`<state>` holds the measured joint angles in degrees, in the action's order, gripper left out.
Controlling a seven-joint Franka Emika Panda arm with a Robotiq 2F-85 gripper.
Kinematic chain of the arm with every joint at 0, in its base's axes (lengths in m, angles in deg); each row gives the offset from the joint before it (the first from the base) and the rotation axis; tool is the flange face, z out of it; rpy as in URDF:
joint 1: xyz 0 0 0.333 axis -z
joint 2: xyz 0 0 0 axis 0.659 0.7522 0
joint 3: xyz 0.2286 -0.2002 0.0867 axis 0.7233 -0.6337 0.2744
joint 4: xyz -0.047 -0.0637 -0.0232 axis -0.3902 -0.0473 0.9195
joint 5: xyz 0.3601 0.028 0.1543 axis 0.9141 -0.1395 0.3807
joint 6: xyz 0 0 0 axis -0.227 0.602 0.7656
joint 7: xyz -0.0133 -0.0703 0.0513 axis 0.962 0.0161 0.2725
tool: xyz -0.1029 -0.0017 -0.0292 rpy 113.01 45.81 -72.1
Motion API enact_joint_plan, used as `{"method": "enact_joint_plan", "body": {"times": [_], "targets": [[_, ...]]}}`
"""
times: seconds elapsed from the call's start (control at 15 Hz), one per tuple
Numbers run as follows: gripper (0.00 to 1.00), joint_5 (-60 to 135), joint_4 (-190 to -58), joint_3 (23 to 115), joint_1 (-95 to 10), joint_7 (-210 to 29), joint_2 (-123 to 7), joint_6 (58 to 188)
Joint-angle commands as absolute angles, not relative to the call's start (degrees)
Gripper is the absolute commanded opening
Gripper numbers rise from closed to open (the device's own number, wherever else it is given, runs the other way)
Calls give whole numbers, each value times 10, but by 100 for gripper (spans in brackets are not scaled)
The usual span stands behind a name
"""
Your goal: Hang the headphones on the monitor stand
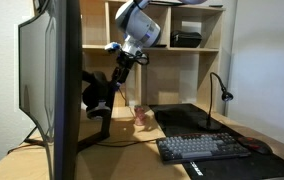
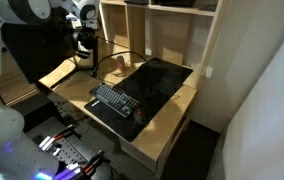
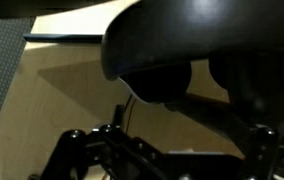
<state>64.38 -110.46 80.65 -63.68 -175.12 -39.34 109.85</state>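
Note:
The black headphones (image 1: 95,93) hang behind the big dark monitor, against the thin black monitor stand (image 1: 104,122). In the wrist view the headphones (image 3: 182,40) fill the upper frame, with the wide headband arching over two round earcups. My gripper (image 1: 118,71) is just above and beside the headband, pointing down at it. In the wrist view its fingers (image 3: 172,160) stand apart at the bottom edge, with beige desk showing between them. In an exterior view the gripper (image 2: 84,45) is at the desk's far left corner, and the headphones below it are hard to make out.
A black keyboard (image 1: 202,148) lies on a dark desk mat (image 2: 162,80). A thin gooseneck lamp (image 1: 220,88) stands at the back. Wooden shelves (image 1: 182,55) rise behind the desk. The big monitor (image 1: 52,80) blocks one side. A small pinkish object (image 1: 140,116) sits by the stand.

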Motion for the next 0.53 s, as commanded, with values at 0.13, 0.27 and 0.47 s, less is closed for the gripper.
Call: {"method": "enact_joint_plan", "body": {"times": [0.13,0.27,0.47], "targets": [[100,524,-1145,778,-641,-1832,-452,1144],[100,574,-1153,805,-599,-1821,-475,1082],[100,556,-1117,801,-607,-1830,-451,1086]]}}
